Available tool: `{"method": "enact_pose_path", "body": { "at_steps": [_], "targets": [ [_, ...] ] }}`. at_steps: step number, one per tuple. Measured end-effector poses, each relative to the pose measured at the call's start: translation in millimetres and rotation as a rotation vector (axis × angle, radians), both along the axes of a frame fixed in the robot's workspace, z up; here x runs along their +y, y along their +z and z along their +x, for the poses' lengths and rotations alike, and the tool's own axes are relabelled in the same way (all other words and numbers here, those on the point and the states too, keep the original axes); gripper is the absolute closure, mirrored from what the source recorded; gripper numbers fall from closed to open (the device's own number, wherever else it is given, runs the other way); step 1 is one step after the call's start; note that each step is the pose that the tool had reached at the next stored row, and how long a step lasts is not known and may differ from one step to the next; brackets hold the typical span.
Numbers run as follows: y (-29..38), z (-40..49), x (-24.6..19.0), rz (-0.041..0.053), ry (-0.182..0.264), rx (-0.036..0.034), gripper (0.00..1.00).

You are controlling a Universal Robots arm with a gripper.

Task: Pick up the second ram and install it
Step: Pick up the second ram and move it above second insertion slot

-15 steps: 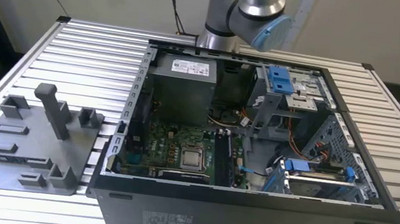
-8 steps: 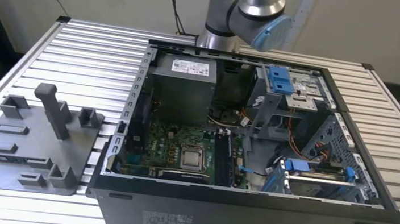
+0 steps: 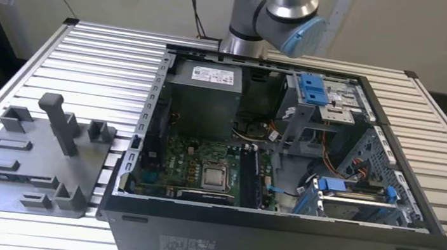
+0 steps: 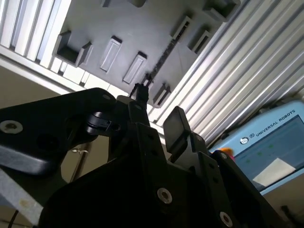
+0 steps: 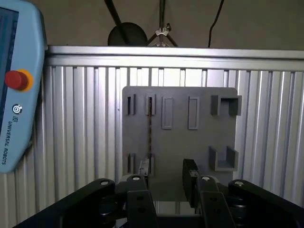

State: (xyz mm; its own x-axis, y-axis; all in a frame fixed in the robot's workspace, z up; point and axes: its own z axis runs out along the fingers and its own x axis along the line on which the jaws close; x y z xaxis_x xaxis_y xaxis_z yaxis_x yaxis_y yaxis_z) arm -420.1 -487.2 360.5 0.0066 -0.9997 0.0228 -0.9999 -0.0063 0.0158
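in the first wrist view the second ram (image 5: 150,130), a long thin dark circuit strip, stands on edge in the flat grey plastic holder tray (image 5: 180,142), each end in a slotted post. its long axis runs parallel to the ribs of the silver slatted metal table (image 5: 85,123). one end points toward the black two-fingered gripper (image 5: 166,167), which is partly open, empty and clear of the tray.
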Motion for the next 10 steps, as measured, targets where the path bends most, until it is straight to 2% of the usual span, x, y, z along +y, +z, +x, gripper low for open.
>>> {"method": "enact_pose_path", "body": {
  "at_steps": [4, 10],
  "targets": [
    [-7.0, 0.0, 0.0, 0.0002, -0.001, -0.0064, 0.58],
    [-9.6, 0.0, -0.1, -0.0001, -0.001, -0.0065, 0.58]
  ]
}}
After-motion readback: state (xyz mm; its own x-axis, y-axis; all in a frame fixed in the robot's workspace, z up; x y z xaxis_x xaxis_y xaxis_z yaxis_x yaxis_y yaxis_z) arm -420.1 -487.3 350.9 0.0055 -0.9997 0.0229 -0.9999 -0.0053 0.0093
